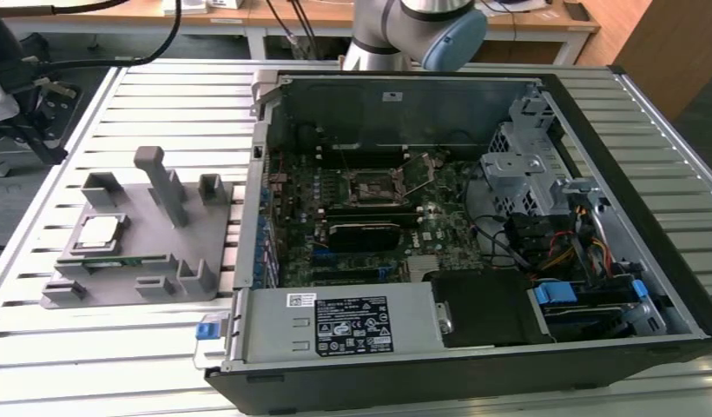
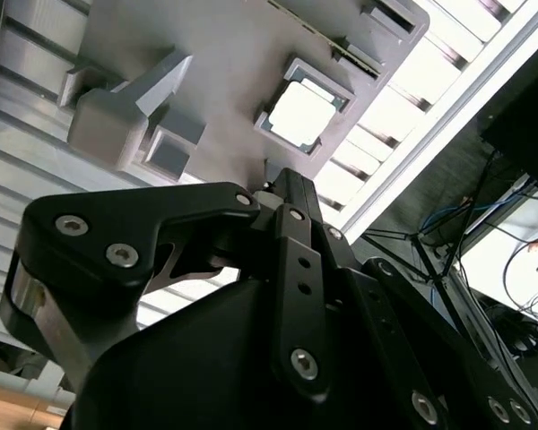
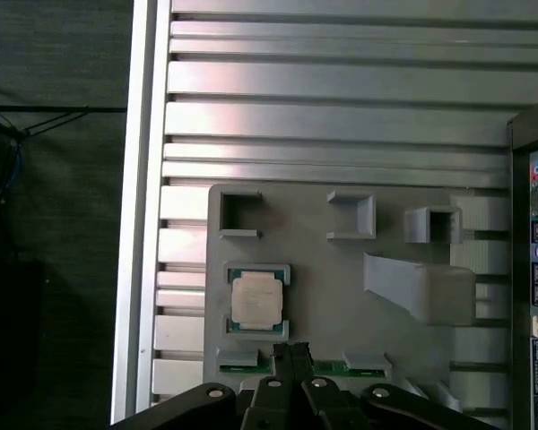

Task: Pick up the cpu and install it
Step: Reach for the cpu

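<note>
Room light: bright, even, from overhead.
Glare: cpu [image 2: 298,114] lid washes out white in the second wrist view; table slats [image 3: 341,121] gleam.
Shadows: my gripper [image 2: 285,184] reads black; computer case [image 1: 425,104] interior dim.

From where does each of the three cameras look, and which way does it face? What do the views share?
Exterior view: high above the table, looking down at the open computer case and the grey holder beside it; the arm shows behind the case.
First wrist view: on the arm, facing straight down at the holder; the gripper shows in the foreground.
Second wrist view: on the arm, looking slantwise past the gripper's black body at the holder.
Shared: all three show the cpu lying in the holder.
</note>
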You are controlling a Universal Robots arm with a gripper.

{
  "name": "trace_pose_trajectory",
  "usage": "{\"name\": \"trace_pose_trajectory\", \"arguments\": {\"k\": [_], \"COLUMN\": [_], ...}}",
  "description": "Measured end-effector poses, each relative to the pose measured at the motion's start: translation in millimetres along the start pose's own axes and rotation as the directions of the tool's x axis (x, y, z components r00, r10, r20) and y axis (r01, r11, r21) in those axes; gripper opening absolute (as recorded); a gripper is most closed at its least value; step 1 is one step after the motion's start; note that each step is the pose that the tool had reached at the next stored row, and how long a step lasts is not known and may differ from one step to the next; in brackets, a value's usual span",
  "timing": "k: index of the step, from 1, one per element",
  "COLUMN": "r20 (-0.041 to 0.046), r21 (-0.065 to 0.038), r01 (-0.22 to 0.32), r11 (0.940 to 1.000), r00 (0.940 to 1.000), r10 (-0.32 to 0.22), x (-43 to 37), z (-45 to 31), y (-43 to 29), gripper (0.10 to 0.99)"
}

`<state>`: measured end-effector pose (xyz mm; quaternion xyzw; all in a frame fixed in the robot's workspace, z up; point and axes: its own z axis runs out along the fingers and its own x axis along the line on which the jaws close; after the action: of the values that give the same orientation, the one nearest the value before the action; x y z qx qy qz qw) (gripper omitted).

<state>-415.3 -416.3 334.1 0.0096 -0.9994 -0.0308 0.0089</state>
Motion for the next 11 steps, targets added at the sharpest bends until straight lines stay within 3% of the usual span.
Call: {"name": "trace_pose_trajectory", "arguments": {"k": [11], "r20": [-0.0036], "r21": [0.0], "r01": [0.005], "r11": [1.0], "r00": [1.0], "r10": [-0.005], "x": [5.2], "z": [12.9], "y": [-0.8], "gripper": [0.106]}}
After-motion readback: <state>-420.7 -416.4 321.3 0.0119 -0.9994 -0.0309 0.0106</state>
